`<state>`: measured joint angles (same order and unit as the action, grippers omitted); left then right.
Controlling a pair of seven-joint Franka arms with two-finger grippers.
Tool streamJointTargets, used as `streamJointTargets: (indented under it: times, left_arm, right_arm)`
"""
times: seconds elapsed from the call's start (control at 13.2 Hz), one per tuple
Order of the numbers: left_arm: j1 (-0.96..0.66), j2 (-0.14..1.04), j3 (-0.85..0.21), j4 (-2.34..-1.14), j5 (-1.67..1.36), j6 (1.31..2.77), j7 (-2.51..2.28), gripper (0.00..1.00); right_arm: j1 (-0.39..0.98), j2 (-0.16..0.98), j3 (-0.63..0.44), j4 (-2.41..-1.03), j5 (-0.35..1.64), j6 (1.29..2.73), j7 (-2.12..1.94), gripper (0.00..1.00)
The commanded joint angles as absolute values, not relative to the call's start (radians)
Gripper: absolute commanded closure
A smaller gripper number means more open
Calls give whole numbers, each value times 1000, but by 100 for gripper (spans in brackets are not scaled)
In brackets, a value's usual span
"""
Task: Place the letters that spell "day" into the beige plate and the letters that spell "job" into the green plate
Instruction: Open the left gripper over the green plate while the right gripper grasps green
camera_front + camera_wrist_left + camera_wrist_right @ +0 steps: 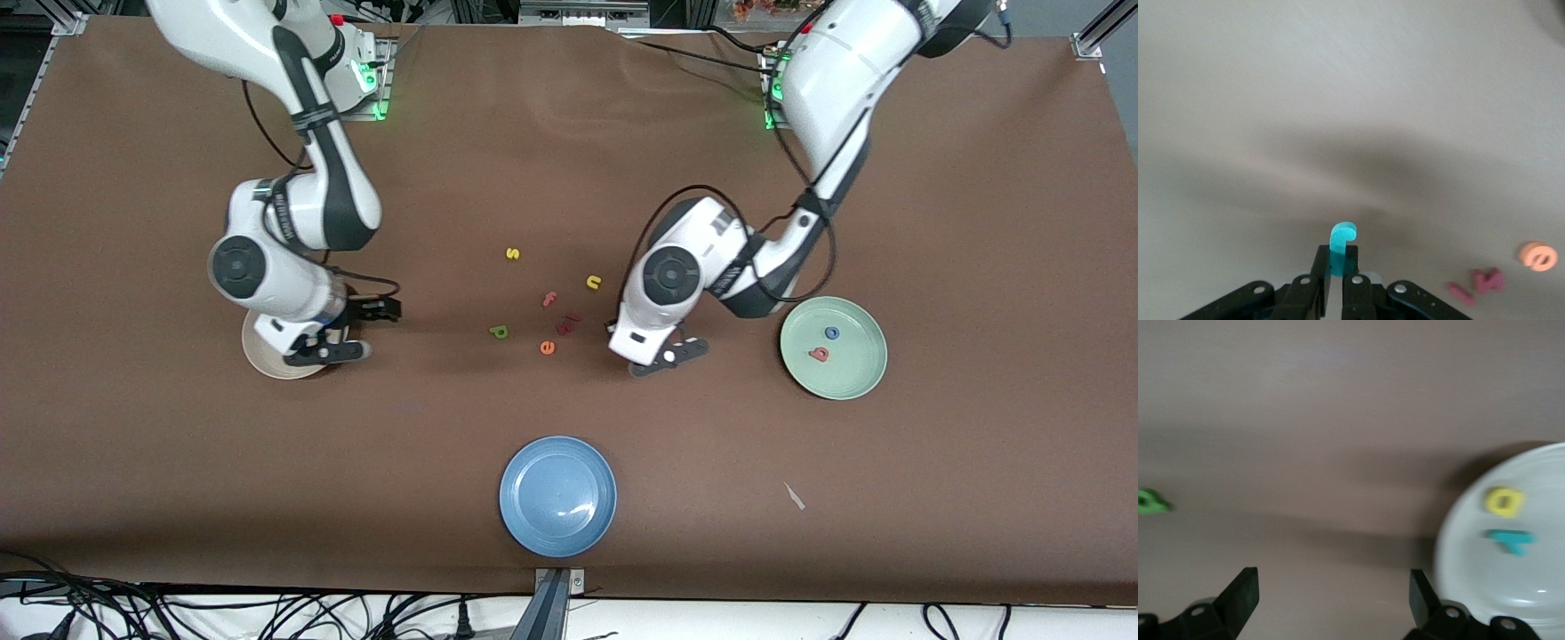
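My left gripper (1338, 270) is shut on the teal hooked "j" (1341, 241), whose hook sticks out past the fingertips. In the front view that gripper (669, 355) hangs low over the table between the loose letters and the green plate (855, 366). In this plate lie the blue "o" (832, 332) and the pink-red "b" (819, 354). My right gripper (1331, 590) is open and holds nothing, just off the rim of the beige plate (1471, 577). The yellow "d" (1504, 501) and the teal "y" (1511, 540) lie in the beige plate. The olive-green "a" (499, 332) lies on the table mid-way.
Loose letters lie mid-table: a yellow "s" (512, 253), a yellow "n" (594, 282), a pink "f" (549, 299), dark red pieces (567, 324) and an orange "e" (547, 348). A blue plate (557, 495) sits near the front edge. A white scrap (794, 496) lies beside it.
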<state>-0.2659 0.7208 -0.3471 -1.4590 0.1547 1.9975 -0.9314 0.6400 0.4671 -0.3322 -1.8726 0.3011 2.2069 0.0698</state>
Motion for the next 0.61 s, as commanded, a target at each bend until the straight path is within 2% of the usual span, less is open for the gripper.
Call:
streamJointTargets:
  times: [0.0,0.3,0.53]
  left_arm:
    - [-155,638,-347,-1483,152,1872,-671,100]
    - [24,617,-342,-1493,153,1810,-337,100]
    - [159,659,-333,-1503,204,1824,-139,100]
  right_arm:
    - [728,544,-342,-1777,324,2198,217,0]
    - [772,678,-290,-1611,327,2198,434,0]
    - [770,750,-255,-1528,343,2216,448,0]
